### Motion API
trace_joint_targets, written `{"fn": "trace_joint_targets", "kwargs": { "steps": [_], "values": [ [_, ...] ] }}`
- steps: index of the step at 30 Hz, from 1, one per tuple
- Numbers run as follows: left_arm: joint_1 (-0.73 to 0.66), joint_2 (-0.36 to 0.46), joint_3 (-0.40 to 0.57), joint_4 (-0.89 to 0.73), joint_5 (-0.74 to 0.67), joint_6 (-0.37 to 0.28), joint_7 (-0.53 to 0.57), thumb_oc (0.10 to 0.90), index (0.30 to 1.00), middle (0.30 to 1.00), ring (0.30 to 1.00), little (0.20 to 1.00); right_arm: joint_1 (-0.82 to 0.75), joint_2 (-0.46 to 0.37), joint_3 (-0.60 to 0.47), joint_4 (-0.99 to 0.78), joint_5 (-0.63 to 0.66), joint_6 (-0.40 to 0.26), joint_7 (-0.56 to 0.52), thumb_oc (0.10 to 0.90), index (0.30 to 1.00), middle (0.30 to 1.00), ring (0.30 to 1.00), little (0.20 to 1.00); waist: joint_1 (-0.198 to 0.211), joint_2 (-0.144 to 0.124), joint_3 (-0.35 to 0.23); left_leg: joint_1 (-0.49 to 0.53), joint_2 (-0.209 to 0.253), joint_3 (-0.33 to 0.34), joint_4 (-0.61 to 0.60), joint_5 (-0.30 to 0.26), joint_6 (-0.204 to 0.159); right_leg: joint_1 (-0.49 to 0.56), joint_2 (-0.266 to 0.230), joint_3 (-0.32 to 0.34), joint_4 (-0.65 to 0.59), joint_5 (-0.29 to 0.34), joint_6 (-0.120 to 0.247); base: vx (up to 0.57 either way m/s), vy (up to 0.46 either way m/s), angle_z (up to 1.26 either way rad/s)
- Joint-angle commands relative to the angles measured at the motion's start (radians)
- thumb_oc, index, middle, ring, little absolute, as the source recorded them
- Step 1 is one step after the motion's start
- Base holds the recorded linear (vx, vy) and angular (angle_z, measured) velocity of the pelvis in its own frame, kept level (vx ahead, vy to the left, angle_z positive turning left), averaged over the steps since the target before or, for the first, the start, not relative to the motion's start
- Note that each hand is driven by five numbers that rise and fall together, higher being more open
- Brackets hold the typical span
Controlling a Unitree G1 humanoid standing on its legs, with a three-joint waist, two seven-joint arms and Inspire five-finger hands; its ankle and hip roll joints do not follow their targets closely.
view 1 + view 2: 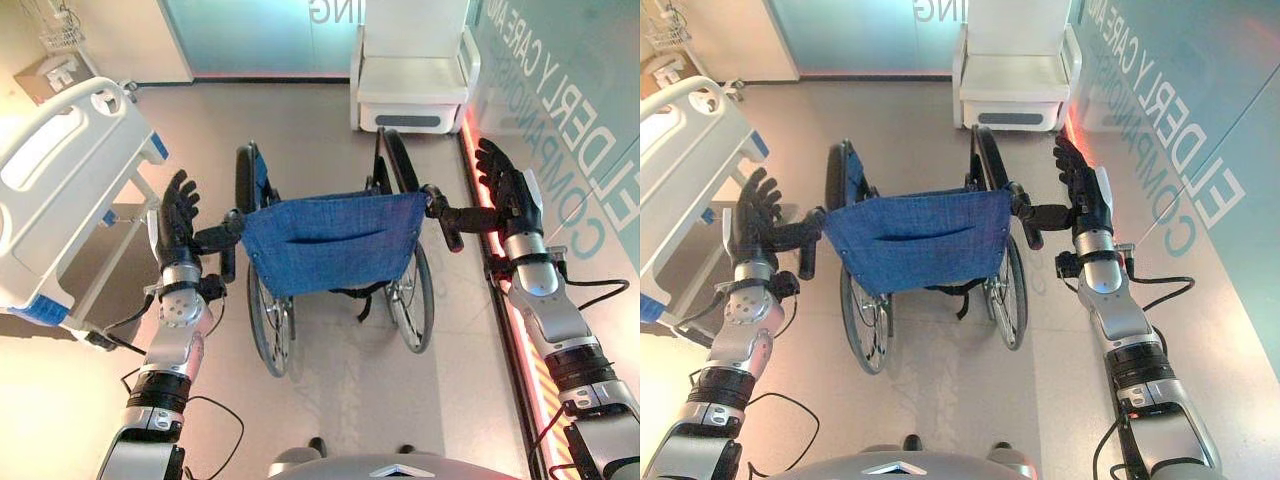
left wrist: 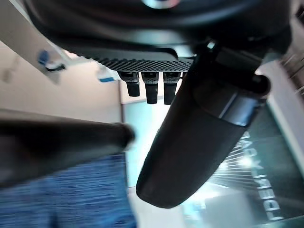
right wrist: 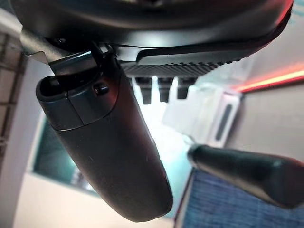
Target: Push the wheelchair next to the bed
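The wheelchair stands at the centre of the frame with its blue back facing the camera, and the bed fills the upper left. The left hand is at the left push handle with straight, spread fingers, and the right hand is the same at the right handle. Each handle stands clear of the palm, and the wrist views show a gap between them. Neither hand is wrapped round anything.

The step in hand looks like the set-up for the push: the hands are still moving into place and the chair lies well apart from the bed. The next move calls for curling the fingers round both handles, or pressing the palms on evenly, then walking the chair forward and steering it left so that it ends alongside the bed frame without the near wheel catching it.
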Motion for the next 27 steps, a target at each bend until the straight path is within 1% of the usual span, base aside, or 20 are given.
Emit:
{"fn": "trace_joint_targets", "kwargs": {
  "steps": [1,3,7,8,10,13,18,20,22,26,27],
  "values": [
    [-0.074,0.149,-0.018,-0.018,0.094,-0.001,-0.012,0.800,0.900,0.900,0.900,0.900,-0.078,-0.073,-0.002,-0.081,-0.013,-0.051,0.032,0.800,0.900,0.900,0.900,0.900,0.004,-0.032,-0.036,0.006,-0.090,0.014,0.003,-0.064,0.032,-0.014,0.054,-0.008,0.049,-0.043,-0.053,0.00,0.000,0.00],
    [-0.072,0.155,-0.022,-0.017,0.108,0.022,-0.011,0.800,0.900,0.900,0.900,0.900,-0.078,-0.073,0.001,-0.084,-0.020,-0.035,0.040,0.800,0.900,0.900,0.900,0.900,0.005,-0.032,-0.034,0.006,-0.090,0.014,0.003,-0.064,0.033,-0.013,0.054,-0.009,0.048,-0.043,-0.053,0.00,0.000,0.00],
    [-0.071,0.172,-0.033,-0.008,0.105,0.071,-0.054,0.800,0.900,0.900,0.900,0.900,-0.082,-0.084,0.017,-0.077,-0.034,0.033,0.082,0.800,0.900,0.900,0.900,0.900,0.007,-0.032,-0.030,0.006,-0.091,0.013,0.003,-0.062,0.032,-0.015,0.054,-0.010,0.052,-0.043,-0.052,0.00,0.000,0.00],
    [-0.072,0.173,-0.039,-0.001,0.110,0.096,-0.073,0.800,0.900,0.900,0.900,0.900,-0.083,-0.092,0.024,-0.071,-0.039,0.058,0.102,0.800,0.900,0.900,0.900,0.900,0.008,-0.033,-0.028,0.006,-0.091,0.013,0.003,-0.061,0.032,-0.015,0.054,-0.012,0.053,-0.042,-0.051,0.00,0.000,0.00],
    [-0.072,0.178,-0.048,0.007,0.115,0.124,-0.087,0.800,0.900,0.900,0.900,0.900,-0.085,-0.102,0.034,-0.064,-0.041,0.086,0.119,0.800,0.900,0.900,0.900,0.900,0.009,-0.034,-0.028,0.006,-0.091,0.014,0.003,-0.060,0.032,-0.014,0.053,-0.014,0.053,-0.042,-0.050,0.00,0.000,0.00],
    [-0.078,0.186,-0.057,0.029,0.118,0.140,-0.096,0.800,0.900,0.900,0.900,0.900,-0.104,-0.111,0.056,-0.042,-0.037,0.122,0.139,0.800,0.900,0.900,0.900,0.900,0.013,-0.035,-0.026,0.006,-0.092,0.014,0.003,-0.058,0.032,-0.014,0.054,-0.016,0.053,-0.041,-0.050,0.00,0.000,0.00],
    [-0.105,0.198,-0.082,0.078,0.104,0.160,-0.098,0.800,0.900,0.900,0.900,0.900,-0.150,-0.122,0.101,0.002,-0.020,0.164,0.165,0.800,0.900,0.900,0.900,0.900,0.016,-0.036,-0.024,0.006,-0.093,0.014,0.004,-0.057,0.031,-0.013,0.054,-0.018,0.053,-0.039,-0.050,0.00,0.000,0.00],
    [-0.127,0.203,-0.095,0.097,0.098,0.177,-0.096,0.800,0.900,0.900,0.900,0.900,-0.174,-0.121,0.123,0.018,-0.023,0.192,0.174,0.800,0.900,0.900,0.900,0.900,0.016,-0.037,-0.023,0.006,-0.093,0.014,0.004,-0.057,0.029,-0.012,0.054,-0.020,0.053,-0.039,-0.050,0.00,0.000,0.00],
    [-0.143,0.204,-0.111,0.120,0.103,0.198,-0.096,0.800,0.900,0.900,0.900,0.900,-0.201,-0.124,0.150,0.036,-0.015,0.216,0.184,0.800,0.900,0.900,0.900,0.900,0.016,-0.037,-0.022,0.007,-0.092,0.014,0.003,-0.056,0.028,-0.011,0.054,-0.021,0.052,-0.038,-0.050,0.00,0.000,0.00],
    [-0.173,0.210,-0.135,0.167,0.108,0.238,-0.111,0.800,0.900,0.900,0.900,0.900,-0.248,-0.125,0.183,0.070,0.001,0.232,0.177,0.800,0.900,0.900,0.900,0.900,0.017,-0.036,-0.022,0.008,-0.091,0.014,0.004,-0.056,0.026,-0.009,0.054,-0.021,0.051,-0.037,-0.050,0.00,0.000,0.00],
    [-0.187,0.216,-0.144,0.185,0.118,0.259,-0.130,0.800,0.900,0.900,0.900,0.900,-0.267,-0.124,0.192,0.084,0.012,0.240,0.170,0.800,0.900,0.900,0.900,0.900,0.018,-0.035,-0.023,0.009,-0.091,0.014,0.004,-0.055,0.025,-0.008,0.054,-0.023,0.050,-0.036,-0.050,0.00,0.000,0.00]
  ]
}}
